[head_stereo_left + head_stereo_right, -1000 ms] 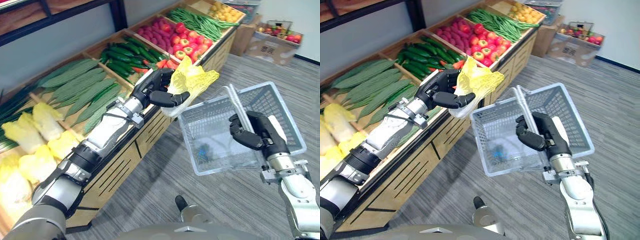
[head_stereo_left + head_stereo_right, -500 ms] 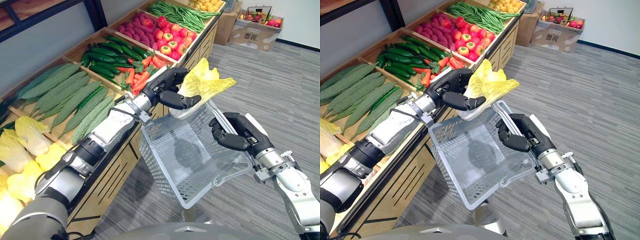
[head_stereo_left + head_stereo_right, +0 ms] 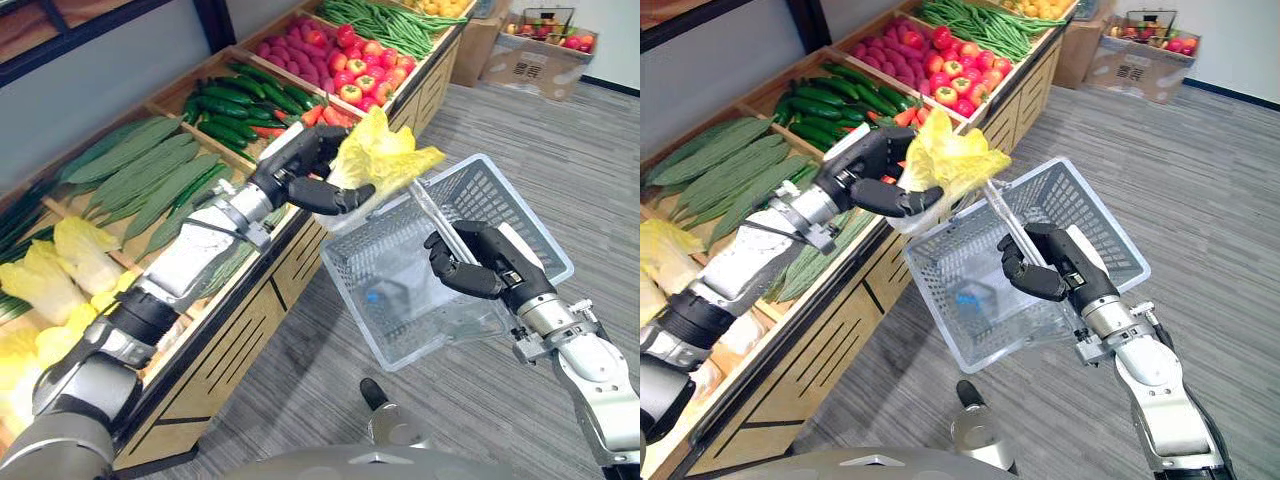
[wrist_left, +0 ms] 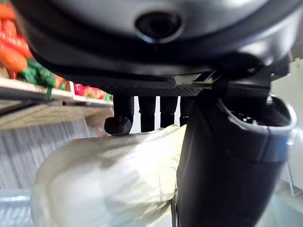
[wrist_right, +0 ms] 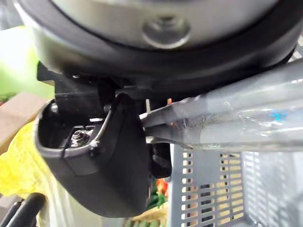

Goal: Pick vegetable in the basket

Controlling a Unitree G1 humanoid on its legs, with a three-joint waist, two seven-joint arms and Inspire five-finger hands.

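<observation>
My left hand (image 3: 300,172) is shut on a yellow-green cabbage (image 3: 380,160), holding it in the air just over the near-left corner of a grey plastic basket (image 3: 520,215). The cabbage's pale stem end (image 4: 104,184) lies under the curled fingers (image 4: 147,113) in the left wrist view. My right hand (image 3: 478,262) is shut on the basket's clear handles (image 5: 236,118) and carries the basket tilted in front of the produce stand. A small blue tag (image 3: 968,297) lies on the basket's floor.
The wooden produce stand (image 3: 250,320) runs along my left, with bins of cabbages (image 3: 60,270), long green gourds (image 3: 150,175), cucumbers (image 3: 235,105), carrots, red and green peppers (image 3: 340,55) and green beans (image 3: 395,15). A cardboard box (image 3: 540,65) sits far back on grey floor.
The camera has shifted. The basket has tipped from steeply tilted to more level and sits farther right, and the cabbage-holding left hand now hangs over its corner.
</observation>
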